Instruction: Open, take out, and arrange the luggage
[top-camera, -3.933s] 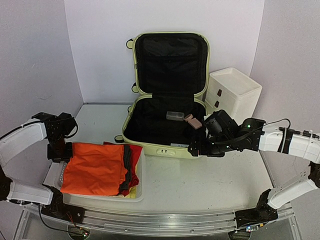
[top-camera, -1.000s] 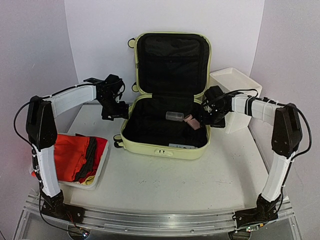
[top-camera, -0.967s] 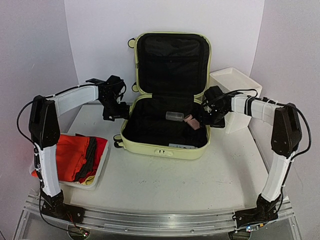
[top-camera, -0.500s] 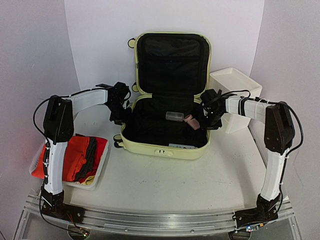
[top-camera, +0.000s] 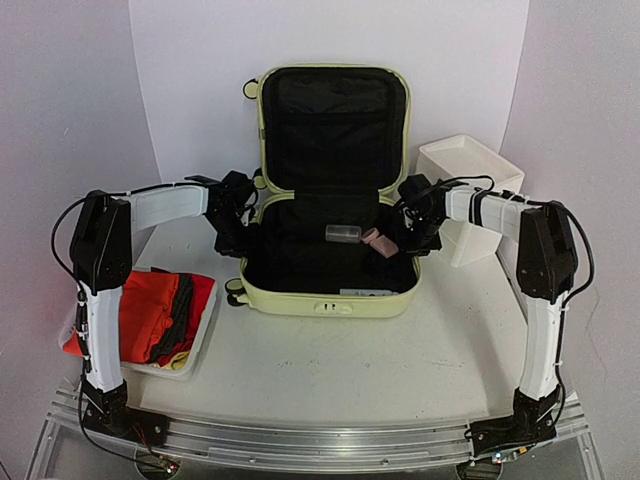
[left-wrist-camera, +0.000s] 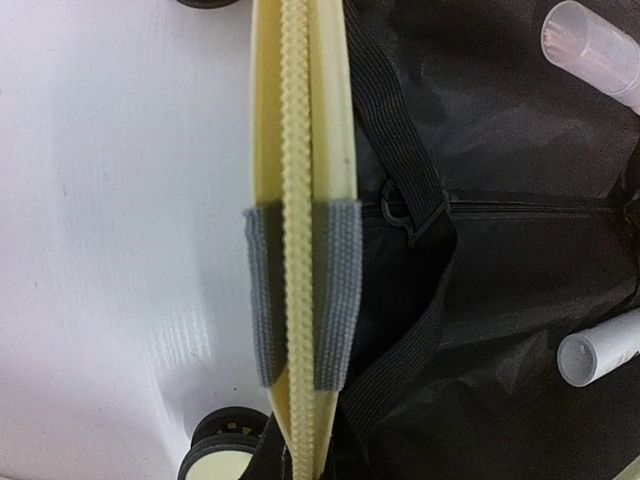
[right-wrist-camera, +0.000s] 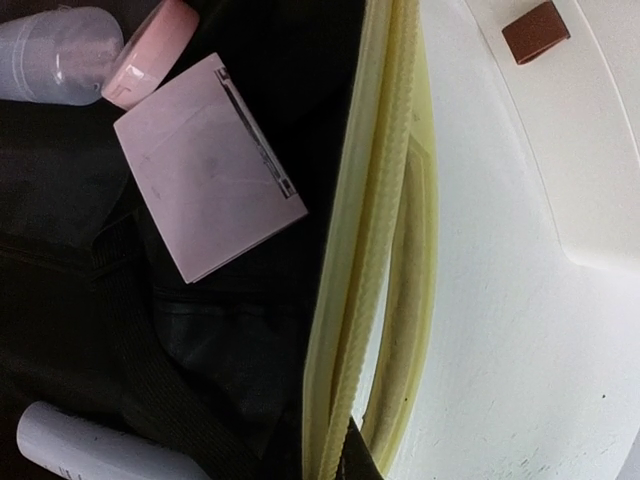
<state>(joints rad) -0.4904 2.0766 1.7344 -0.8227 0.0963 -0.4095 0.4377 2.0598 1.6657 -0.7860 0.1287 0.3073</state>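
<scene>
The luggage (top-camera: 330, 297) lies open on the table, lid upright, black lining showing. My left gripper (top-camera: 237, 228) is on its left side rim. In the left wrist view my black fingertips (left-wrist-camera: 335, 295) press both sides of the yellow zipper rim (left-wrist-camera: 300, 120), so my left gripper (left-wrist-camera: 300, 295) is shut on it. My right gripper (top-camera: 420, 226) sits on the right side rim (right-wrist-camera: 375, 200), which runs down between its jaws; only a black fingertip (right-wrist-camera: 352, 458) shows. Inside lie a clear bottle (top-camera: 345, 233), a pink box (right-wrist-camera: 205, 170) and a white tube (left-wrist-camera: 600, 350).
A white three-drawer box (top-camera: 470, 190) stands close against the suitcase's right side, its brown pull (right-wrist-camera: 535, 30) near my right wrist. A white basket (top-camera: 205, 330) of orange and red clothes sits at the front left. A suitcase wheel (left-wrist-camera: 220, 450) is beside the left rim.
Both grippers have come in onto the suitcase's side rims and closed on them. The suitcase's lid and back have shifted a little to the left.
</scene>
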